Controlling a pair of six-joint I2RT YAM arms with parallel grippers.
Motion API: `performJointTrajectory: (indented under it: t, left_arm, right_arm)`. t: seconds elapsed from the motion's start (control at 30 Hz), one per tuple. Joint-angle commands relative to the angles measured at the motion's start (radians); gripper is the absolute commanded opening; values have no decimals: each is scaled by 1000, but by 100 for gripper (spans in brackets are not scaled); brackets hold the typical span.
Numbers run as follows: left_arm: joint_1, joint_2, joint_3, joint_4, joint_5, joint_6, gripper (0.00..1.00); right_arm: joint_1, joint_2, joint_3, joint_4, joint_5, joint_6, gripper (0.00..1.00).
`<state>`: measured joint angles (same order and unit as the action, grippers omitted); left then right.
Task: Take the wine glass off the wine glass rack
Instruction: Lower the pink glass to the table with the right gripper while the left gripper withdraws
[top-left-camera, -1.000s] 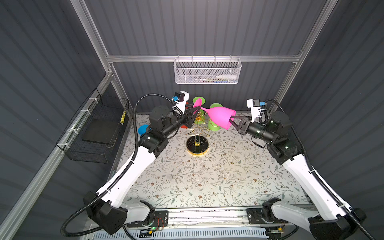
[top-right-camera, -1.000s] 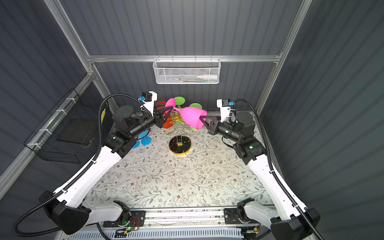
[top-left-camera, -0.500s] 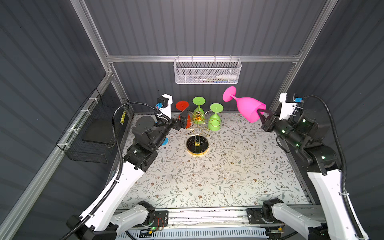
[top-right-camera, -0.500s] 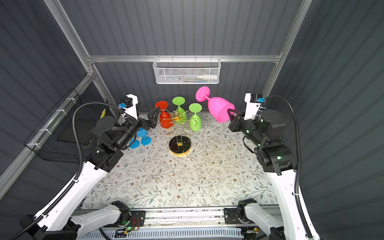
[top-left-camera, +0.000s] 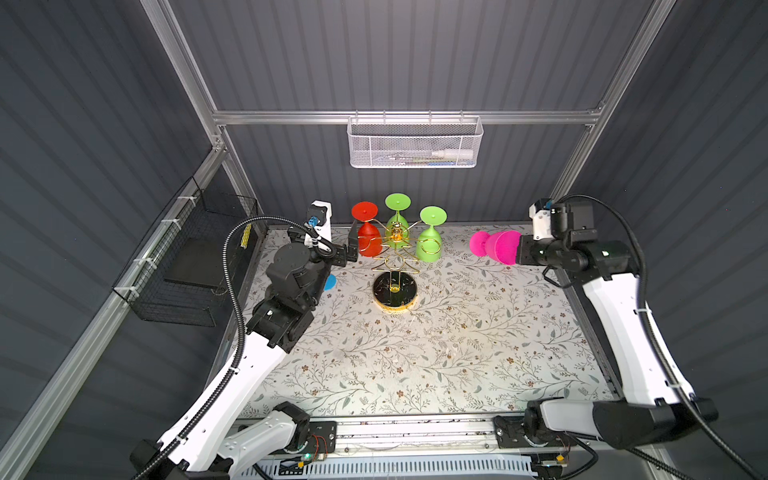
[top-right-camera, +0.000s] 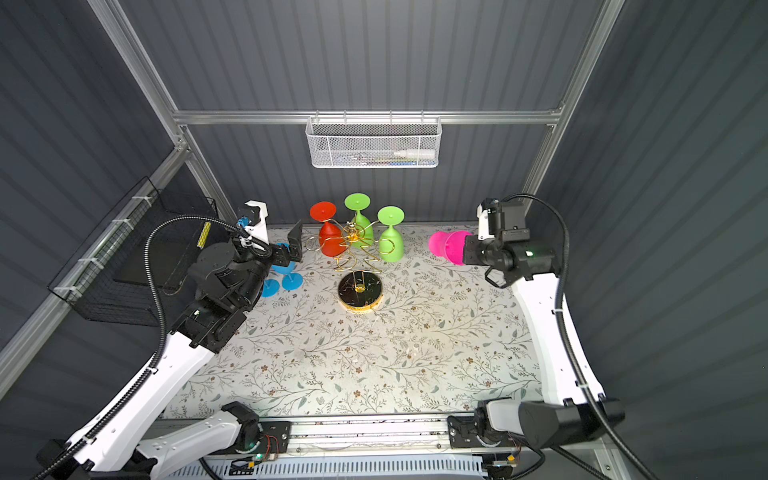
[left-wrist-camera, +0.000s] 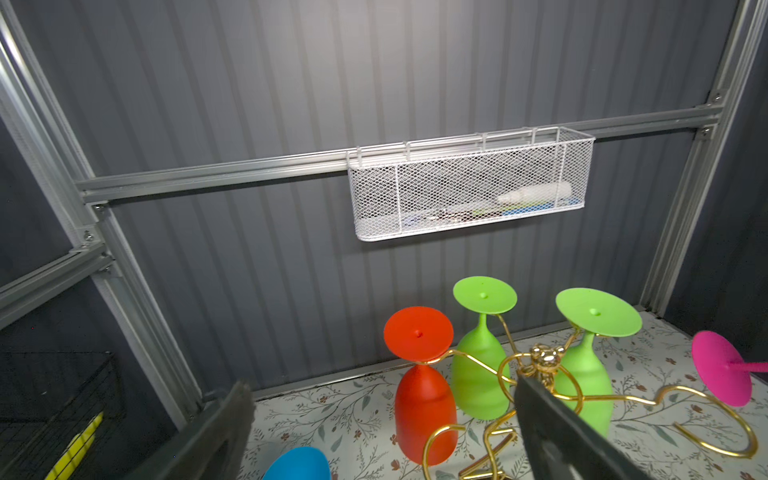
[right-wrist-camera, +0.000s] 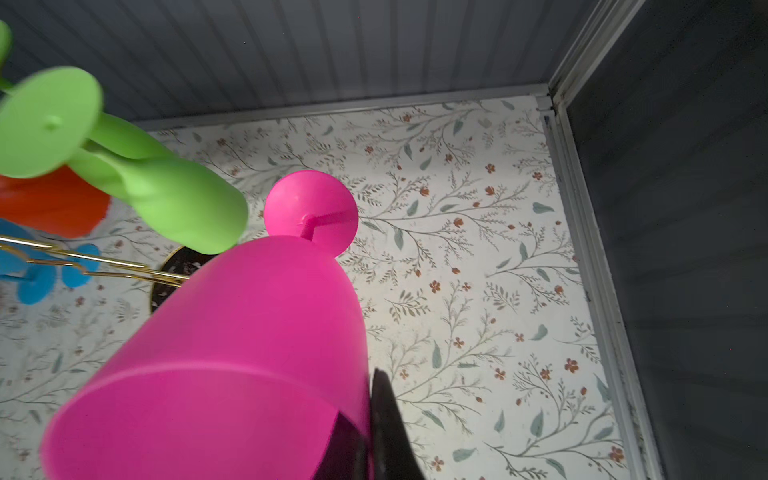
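Right wrist view: right end effector (right-wrist-camera: 365, 432) pinches smooth pink wine glass (right-wrist-camera: 249, 332) at rim; left end effector (left-wrist-camera: 384, 390) gapes wide

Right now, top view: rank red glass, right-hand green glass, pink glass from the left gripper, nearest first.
1. red glass, on the rack's left, beside the left gripper.
2. right-hand green glass, on the rack's right.
3. pink glass, far right, held by the right gripper.

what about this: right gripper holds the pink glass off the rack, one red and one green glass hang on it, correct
Not quite: two green glasses hang on the rack, not one; both top views show it. The right gripper holds the pink glass off it; one red glass hangs.
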<state>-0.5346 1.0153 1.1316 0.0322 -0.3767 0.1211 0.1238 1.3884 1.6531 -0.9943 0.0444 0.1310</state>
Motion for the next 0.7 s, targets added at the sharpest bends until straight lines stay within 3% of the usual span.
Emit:
performJointTrajectory:
  t: [0.0,0.5,0.67]
  left_arm:
    - [6,-45,-22,-15,-64,7,99]
    - [7,-111,-58,-46,-84,6,99]
    - [7,-101,-58,-44,-79,-18,99]
  right_arm:
    - [-4,87,92,-80,71,-44,0]
    - [-3,675,612,-259,111,-93,0]
    - [-1,837,829,-333,34,-106,0]
